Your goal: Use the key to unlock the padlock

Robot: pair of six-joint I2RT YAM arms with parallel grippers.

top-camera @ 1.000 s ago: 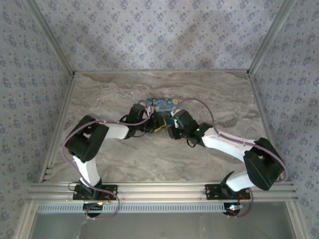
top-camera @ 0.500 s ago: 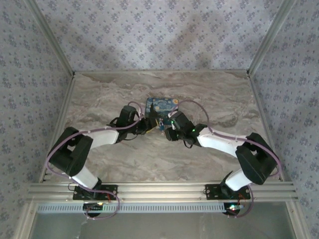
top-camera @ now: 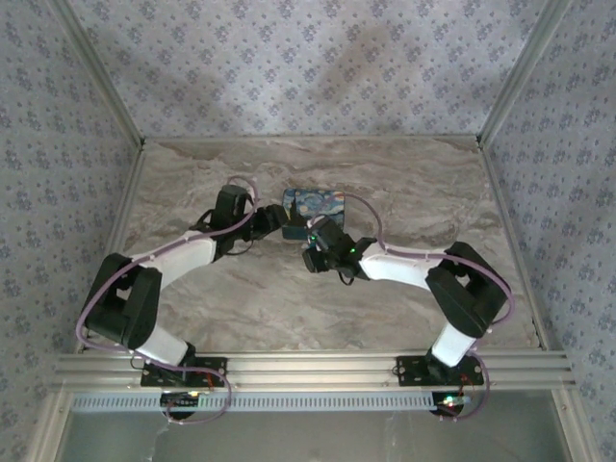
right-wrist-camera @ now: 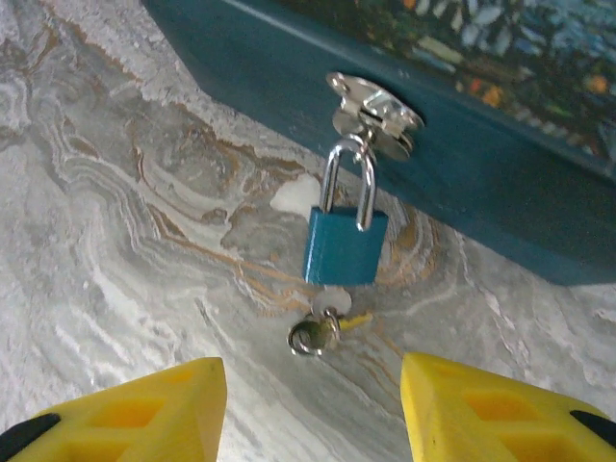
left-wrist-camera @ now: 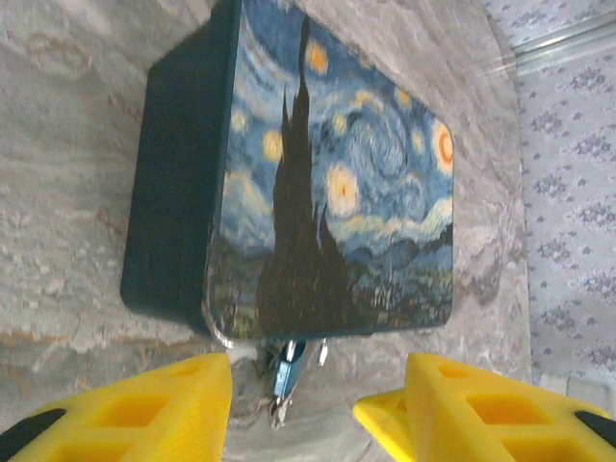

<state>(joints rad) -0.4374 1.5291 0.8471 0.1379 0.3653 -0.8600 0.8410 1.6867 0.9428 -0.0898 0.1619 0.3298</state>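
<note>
Both arms are reaching in toward the box (top-camera: pixel 322 200) at the back middle of the surface (top-camera: pixel 289 298), left gripper (top-camera: pixel 274 219) at its left end, right gripper (top-camera: pixel 310 238) at its near side. On the right wrist camera the blue padlock (right-wrist-camera: pixel 345 246) is hanging from the silver hasp (right-wrist-camera: pixel 373 108) on the box's side wall, its body lying on the marble. Its shackle is looped through the hasp, with one leg out of the body. The key (right-wrist-camera: pixel 322 332) is sitting right at the padlock's lower end, touching it, though how far in it is I cannot tell. The right gripper (right-wrist-camera: pixel 310 385) is hovering just short of the key, jaws spread wide and holding nothing. On the left wrist camera the left gripper (left-wrist-camera: pixel 313 399) is gaping open too, facing the box's painted lid, the padlock peeking out below the lid's edge
</note>
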